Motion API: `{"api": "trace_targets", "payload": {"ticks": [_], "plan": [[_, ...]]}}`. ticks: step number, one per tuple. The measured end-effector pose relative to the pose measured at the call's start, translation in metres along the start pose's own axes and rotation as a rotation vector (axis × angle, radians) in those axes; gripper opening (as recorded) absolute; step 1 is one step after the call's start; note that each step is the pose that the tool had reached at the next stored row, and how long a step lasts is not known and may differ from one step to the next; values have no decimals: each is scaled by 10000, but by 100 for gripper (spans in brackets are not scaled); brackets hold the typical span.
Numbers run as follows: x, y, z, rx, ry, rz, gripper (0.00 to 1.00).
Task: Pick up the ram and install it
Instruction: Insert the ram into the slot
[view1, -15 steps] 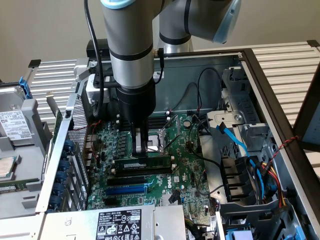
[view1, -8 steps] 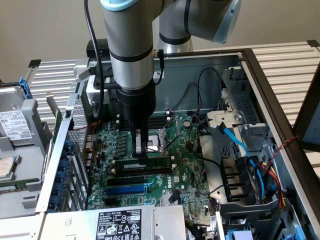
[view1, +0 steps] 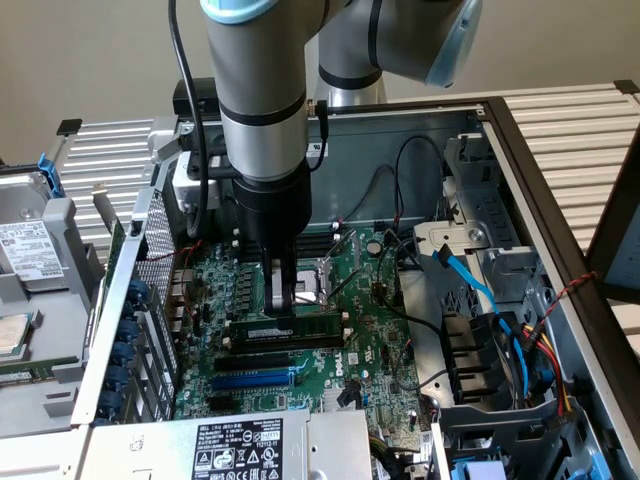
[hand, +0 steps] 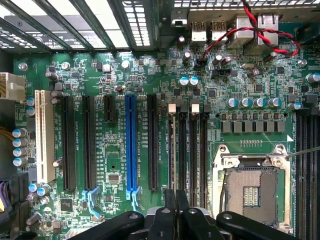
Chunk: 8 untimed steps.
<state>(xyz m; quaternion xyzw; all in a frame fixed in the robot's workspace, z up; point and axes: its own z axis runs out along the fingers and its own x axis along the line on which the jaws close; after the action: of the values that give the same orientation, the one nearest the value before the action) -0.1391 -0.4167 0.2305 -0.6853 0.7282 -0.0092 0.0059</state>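
Ram stick (view1: 292, 330) stands on edge across the green motherboard (view1: 380, 372), right at six o'clock under the gripper (view1: 283, 306), which is pinched tight onto its upper edge from above.

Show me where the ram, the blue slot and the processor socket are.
ram (view1: 300, 331), exterior view, on its dark face.
blue slot (hand: 130, 145), wrist view, midway along its length.
processor socket (hand: 251, 190), wrist view, centre of its pin field.
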Motion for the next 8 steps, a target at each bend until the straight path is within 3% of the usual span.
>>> {"api": "trace_targets", "payload": {"ticks": [8], "plan": [[0, 0, 0, -1, -1, 0, 14]]}}
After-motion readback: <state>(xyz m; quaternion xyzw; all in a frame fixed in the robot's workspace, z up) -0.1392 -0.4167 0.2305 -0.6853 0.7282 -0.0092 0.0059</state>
